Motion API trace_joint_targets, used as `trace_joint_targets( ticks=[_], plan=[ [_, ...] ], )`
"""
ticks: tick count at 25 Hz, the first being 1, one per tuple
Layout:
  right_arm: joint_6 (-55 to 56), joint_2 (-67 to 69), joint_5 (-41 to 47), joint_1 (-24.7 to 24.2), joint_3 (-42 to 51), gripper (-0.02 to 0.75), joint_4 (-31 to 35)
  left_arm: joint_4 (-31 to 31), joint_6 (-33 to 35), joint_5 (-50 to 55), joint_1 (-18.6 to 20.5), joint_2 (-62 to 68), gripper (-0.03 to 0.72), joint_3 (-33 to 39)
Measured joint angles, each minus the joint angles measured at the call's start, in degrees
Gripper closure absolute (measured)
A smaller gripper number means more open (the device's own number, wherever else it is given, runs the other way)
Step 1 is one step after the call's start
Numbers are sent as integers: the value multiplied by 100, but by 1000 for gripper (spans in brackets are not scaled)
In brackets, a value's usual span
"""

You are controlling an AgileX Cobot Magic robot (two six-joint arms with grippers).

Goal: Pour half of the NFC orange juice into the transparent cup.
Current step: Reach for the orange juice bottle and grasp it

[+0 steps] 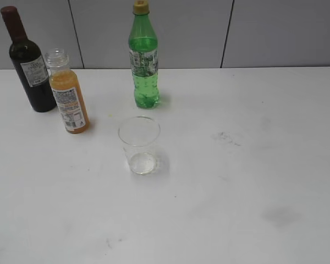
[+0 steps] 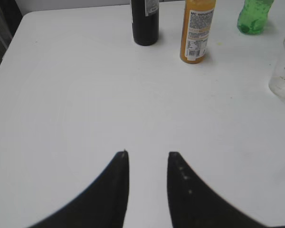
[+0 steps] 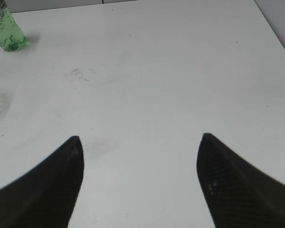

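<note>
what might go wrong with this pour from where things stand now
The orange juice bottle stands uncapped and nearly full, right beside the wine bottle, so a grasp may bump that or slop juice. The transparent cup is light and empty, easily knocked over. The left gripper is only partly open.

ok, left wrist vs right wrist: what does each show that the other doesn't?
Left wrist only: the NFC orange juice, uncapped judging by the exterior view, the lower part of the dark wine bottle beside it, and the left hand, its fingers apart with nothing between them.

Right wrist only: the right hand, spread wide and empty, plus a dark smudge on the table.

Both: the white table, the base of the green soda bottle, and the transparent cup, though the right wrist view catches only a sliver of it at its left edge.
</note>
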Motion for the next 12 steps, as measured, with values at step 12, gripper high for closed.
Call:
trace_joint_targets(
  ticks=[12],
  plan=[
    [0, 0, 6, 0, 0, 168, 0, 0, 0, 0, 0, 0, 460, 0]
  ],
)
